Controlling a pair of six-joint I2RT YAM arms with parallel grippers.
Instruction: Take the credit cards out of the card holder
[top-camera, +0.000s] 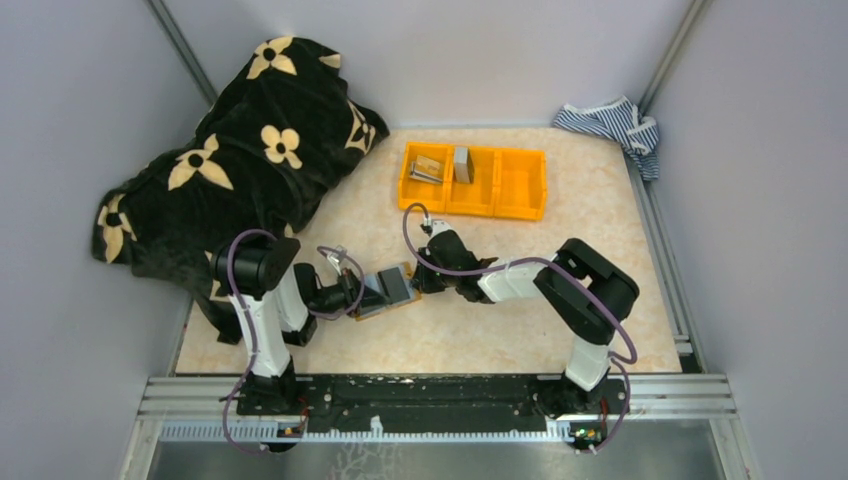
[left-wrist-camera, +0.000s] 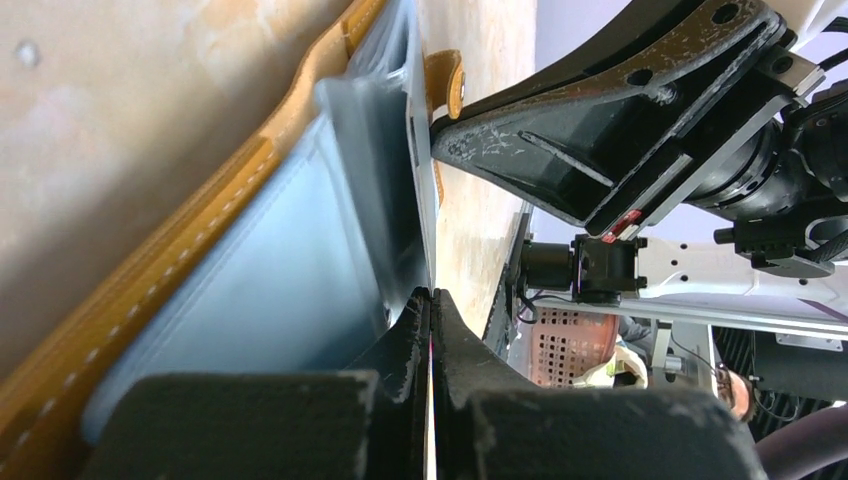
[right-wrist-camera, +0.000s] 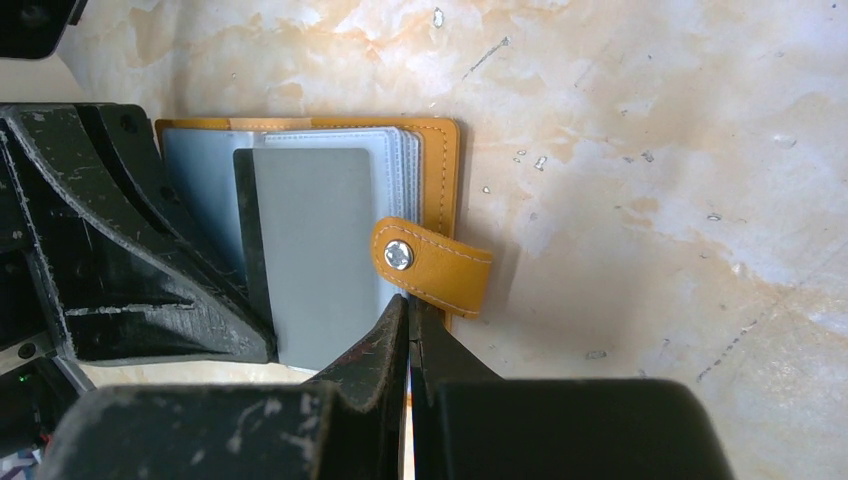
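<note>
The card holder (top-camera: 372, 300) lies open on the table between both arms, its orange cover (right-wrist-camera: 440, 170) and clear sleeves facing up and its snap tab (right-wrist-camera: 430, 265) folded in over the sleeves' edge. A grey card (right-wrist-camera: 310, 250) lies on the holder's sleeves. My left gripper (left-wrist-camera: 431, 296) is shut on that card's thin edge, which I see edge-on. In the right wrist view its fingers (right-wrist-camera: 150, 250) cover the holder's left half. My right gripper (right-wrist-camera: 408, 300) is shut, tips touching the holder's edge under the tab, with nothing visible between them.
An orange three-compartment bin (top-camera: 520, 185) stands behind the holder, with cards (top-camera: 430, 168) in its left compartments. A black flowered blanket (top-camera: 240, 170) fills the back left. A striped cloth (top-camera: 610, 125) lies in the back right corner.
</note>
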